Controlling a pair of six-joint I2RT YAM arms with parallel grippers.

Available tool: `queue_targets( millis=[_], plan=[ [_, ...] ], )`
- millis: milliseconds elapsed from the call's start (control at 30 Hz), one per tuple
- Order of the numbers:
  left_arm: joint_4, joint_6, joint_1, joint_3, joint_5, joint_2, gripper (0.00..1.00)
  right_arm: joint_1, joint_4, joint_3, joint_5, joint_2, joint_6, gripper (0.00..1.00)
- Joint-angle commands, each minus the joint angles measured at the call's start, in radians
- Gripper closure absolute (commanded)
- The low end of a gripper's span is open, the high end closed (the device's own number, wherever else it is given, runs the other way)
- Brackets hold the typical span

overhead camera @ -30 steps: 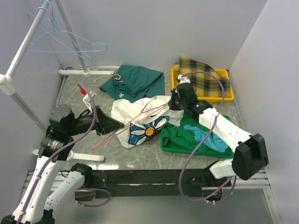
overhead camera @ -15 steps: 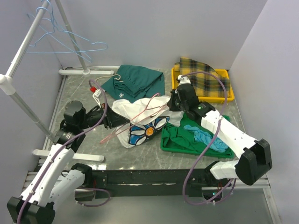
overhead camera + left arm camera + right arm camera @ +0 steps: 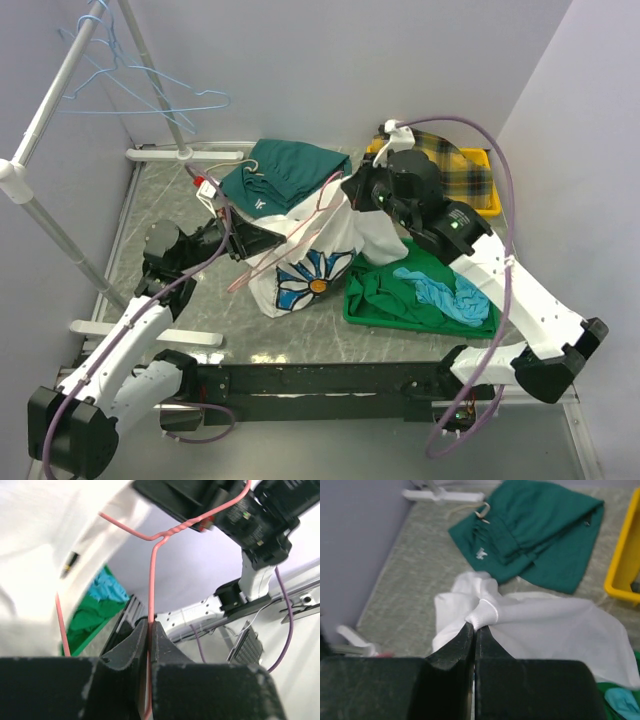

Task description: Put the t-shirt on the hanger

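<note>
Your left claw [image 3: 149, 630] pinches the hanger [image 3: 151, 580]; your right claw [image 3: 474, 627] grips a t-shirt [image 3: 545, 620] fold. Hanger seems only partly inserted, shoulders unseated.

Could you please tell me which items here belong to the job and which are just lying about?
Job: flower-print t-shirt, pink wire hanger.
Lying about: dark green garment, yellow plaid cloth, light blue hangers, turquoise cloth.
</note>
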Motion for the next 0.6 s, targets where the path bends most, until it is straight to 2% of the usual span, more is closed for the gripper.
queue_targets(
  millis=[0, 100, 167, 333, 367, 567],
  plan=[
    [0.306, -0.143, -0.003, -0.026, -0.063, 0.013, 0.99, 0.067, -0.017, 0.13, 0.082, -0.011, 0.0, 1.0],
    [0.393, -0.18, -0.008, -0.041, -0.069, 0.032, 0.99, 0.063, 0.004, 0.061, 0.098, -0.02, 0.0, 1.0],
    [0.405, -0.178, -0.013, -0.046, -0.064, 0.045, 0.99, 0.04, 0.024, -0.026, 0.102, -0.033, 0.006, 0.97],
    [0.505, -0.188, -0.046, -0.099, -0.078, 0.09, 0.99, 0.003, 0.173, -0.232, 0.027, -0.114, -0.015, 0.8],
    [0.523, -0.194, -0.052, -0.107, -0.086, 0.102, 0.99, -0.003, 0.187, -0.282, 0.016, -0.123, -0.018, 0.79],
    [0.646, -0.197, -0.108, -0.133, -0.113, 0.24, 0.99, -0.009, 0.285, -0.429, -0.02, -0.175, -0.023, 0.6]
  ],
)
